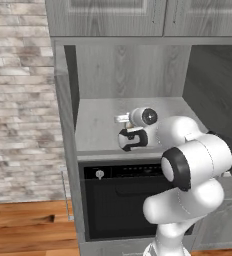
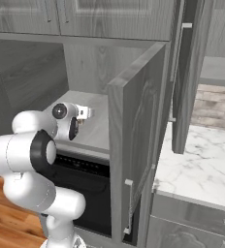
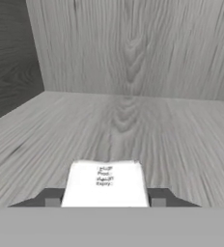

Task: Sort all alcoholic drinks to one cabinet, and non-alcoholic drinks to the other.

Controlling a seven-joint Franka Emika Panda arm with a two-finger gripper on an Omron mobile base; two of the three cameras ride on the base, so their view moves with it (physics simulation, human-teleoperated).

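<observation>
While I hold the arm inside the niche, this is what my feeds give me.

Held item: a small white-topped carton (image 3: 106, 183) with tiny printed text sits between the two dark finger tips in the hand view, at 6 o'clock of that picture. I judge it to be one of the non-alcoholic drinks. I cannot tell which of the two cartons it is, since I see just its top face.

Jaws: the two-finger gripper (image 3: 105, 198) has a tip pressed to each side of the carton, so I read it as grasping the carton, not released.

Place: the narrow grey wood-grain cabinet niche (image 1: 138, 75) above the black built-in oven (image 1: 120, 200). From the left base camera the hand (image 1: 133, 136) hovers low over the niche's grey shelf (image 1: 95, 127), near its front edge, at about 6 o'clock of the opening.

Why it is held so: the hand points toward the back wall at 12 o'clock with the carton upright, which I judge suits setting it down standing.

Shelf ahead: bare wood grain from the carton to the back wall.

Door: the niche's grey door (image 2: 136, 145) stands swung open at 3 o'clock of the arm in the right base camera.

Step, as I judge: lower and let go.
</observation>
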